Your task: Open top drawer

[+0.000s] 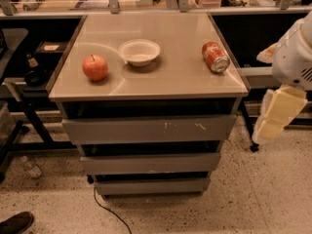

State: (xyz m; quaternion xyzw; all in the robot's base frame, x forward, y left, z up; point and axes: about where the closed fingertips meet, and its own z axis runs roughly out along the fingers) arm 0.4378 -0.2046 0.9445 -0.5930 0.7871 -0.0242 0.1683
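- Wide grey flat-front top drawer (146,129): uppermost of 3 in the cabinet, just under the tabletop, dark gap above it; small white scuffs right of ctr. Front sticks out a bit past the 2 below.
- Two narrower plain grey drawer fronts (151,163) stacked under it.
- Cream-coloured two-finger gripper (273,121): far right, off the cabinet's right side, about level w/ the top drawer, not touching it. Spread or pressed together: spread.
- Glossy beige tabletop (180,38) holds:
- red apple (95,67), front-left
- white shallow bowl (139,51), just right of apple, apart from it
- red soda can (215,56), lying on its side near the right edge
- Black cable (109,211) on speckled floor in front of the cabinet.
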